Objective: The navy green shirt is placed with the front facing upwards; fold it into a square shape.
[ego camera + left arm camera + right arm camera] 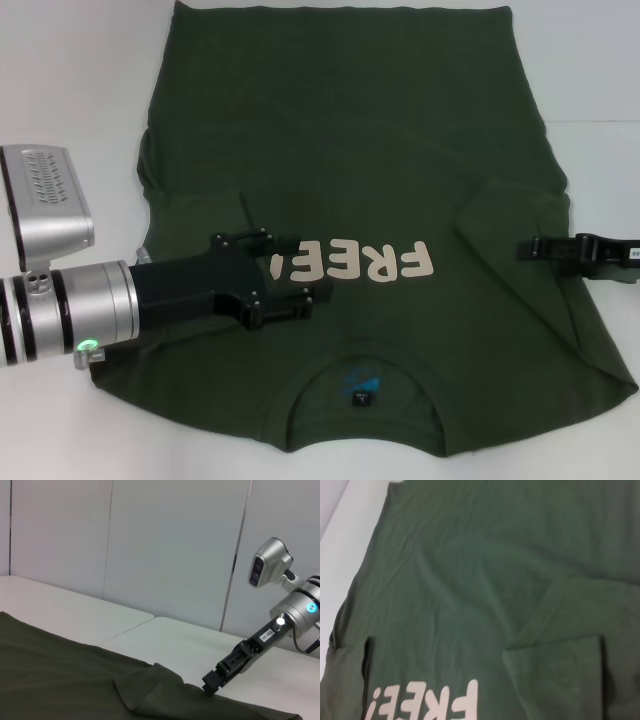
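Note:
The navy green shirt [350, 150] lies flat on the white table, front up, with its collar [362, 385] nearest me and cream "FREE!" lettering [370, 262] across the chest. Both sleeves are folded inward onto the body; the right-side fold [510, 215] also appears in the right wrist view as a flap [555, 650]. My left gripper [305, 272] hovers open over the chest, covering the left end of the lettering, with nothing held. My right gripper [522, 248] sits low at the shirt's right edge, its tip [210, 686] over the folded sleeve [150, 690].
The white table [70, 80] shows bare along the left and right of the shirt and at the front corners. A seam between two tabletops [130, 630] runs behind the shirt. Pale wall panels [165, 545] stand at the table's far side.

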